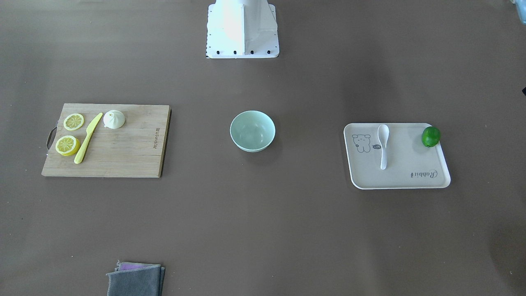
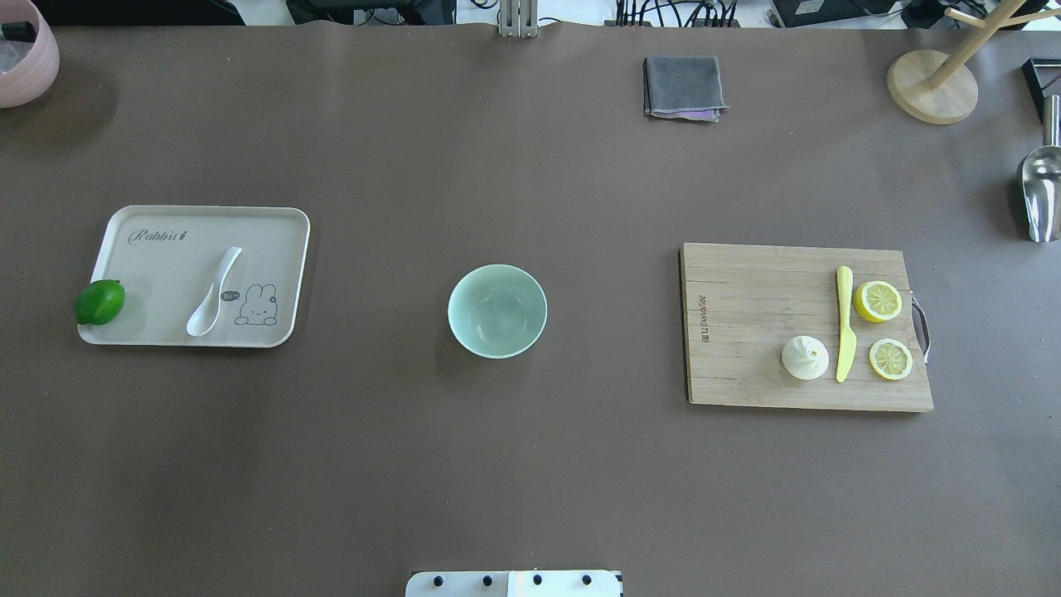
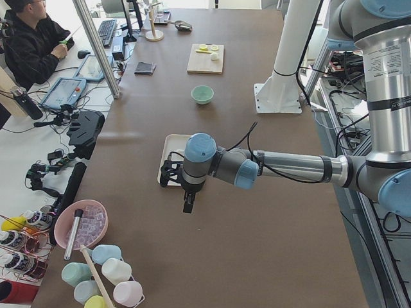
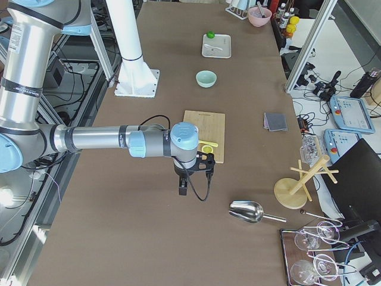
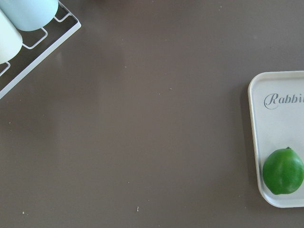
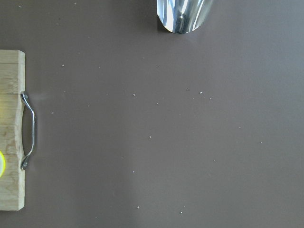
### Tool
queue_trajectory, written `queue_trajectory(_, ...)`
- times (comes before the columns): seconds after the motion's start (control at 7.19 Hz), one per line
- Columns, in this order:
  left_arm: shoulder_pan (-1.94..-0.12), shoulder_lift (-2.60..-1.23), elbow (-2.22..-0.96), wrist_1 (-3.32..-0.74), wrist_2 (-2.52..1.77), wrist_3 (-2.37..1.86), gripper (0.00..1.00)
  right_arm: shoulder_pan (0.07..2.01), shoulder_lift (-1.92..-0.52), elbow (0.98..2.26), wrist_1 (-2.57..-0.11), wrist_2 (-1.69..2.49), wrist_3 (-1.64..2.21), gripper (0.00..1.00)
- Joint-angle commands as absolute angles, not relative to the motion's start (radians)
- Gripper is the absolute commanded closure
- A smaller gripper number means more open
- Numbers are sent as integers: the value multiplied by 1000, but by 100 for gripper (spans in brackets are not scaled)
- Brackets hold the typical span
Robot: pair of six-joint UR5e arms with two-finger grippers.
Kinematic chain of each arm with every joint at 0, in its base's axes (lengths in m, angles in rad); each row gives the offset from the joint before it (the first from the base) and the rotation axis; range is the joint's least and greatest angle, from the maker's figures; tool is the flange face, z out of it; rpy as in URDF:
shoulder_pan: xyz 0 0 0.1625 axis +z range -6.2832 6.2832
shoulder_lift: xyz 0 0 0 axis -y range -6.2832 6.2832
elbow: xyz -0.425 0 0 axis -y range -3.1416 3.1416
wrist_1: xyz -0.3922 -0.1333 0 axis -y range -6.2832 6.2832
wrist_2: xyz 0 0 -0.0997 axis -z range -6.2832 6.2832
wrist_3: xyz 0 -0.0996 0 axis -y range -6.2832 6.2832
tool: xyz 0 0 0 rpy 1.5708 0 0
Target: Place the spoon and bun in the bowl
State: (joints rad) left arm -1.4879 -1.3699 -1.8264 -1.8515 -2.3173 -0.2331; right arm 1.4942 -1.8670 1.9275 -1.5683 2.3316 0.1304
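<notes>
— Jaws on either arm: apart or together?

— I cannot tell; the left gripper (image 3: 187,204) and the right gripper (image 4: 183,189) show only in the side views, each hanging fingers-down over bare table with nothing between or beneath them; neither wrist camera catches its own fingers

— What lies nearest the left one?

— The lime (image 2: 100,302), on the end of the tray (image 2: 157,274) closest to those jaws; past it, about midway along the tray, the spoon (image 2: 214,292) lies flat; well beyond that stands the bowl (image 2: 497,311), with nothing in it, so neither step looks begun

— And outward from the right one?

— A metal scoop (image 6: 183,14) near to one side; then the handle end of the cutting board (image 2: 746,332), the two lemon slices (image 2: 878,301), the knife (image 2: 845,323), and only behind all those the bun (image 2: 805,358), just beside the knife; the bowl is farthest again

— Where would you expect trouble?

— On the left, I'd judge a low sweep toward the spoon could bump the lime and set it rolling; the spoon is glossy and lies flat, so the fingers may skid off the thin handle or nudge the tray; on the right, fingers closing round the bun could catch the knife, since the two are so close, and the domed bun might slip out of a shallow pinch; and if both arms reach the bowl together they could meet above it, or a spoon let go on the rim could tip out
</notes>
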Motion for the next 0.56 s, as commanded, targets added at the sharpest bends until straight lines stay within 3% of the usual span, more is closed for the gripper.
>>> queue_trajectory(0.0,-1488,-1371,-1824,-1852,-2319,-233,2,1494,-1867,1927,-1569,2332,130,0)
queue_trajectory(0.42,-1488,-1370,-1819,-1850,-2316,-235,2,1494,-1867,1921,-1569,2327,129,0)
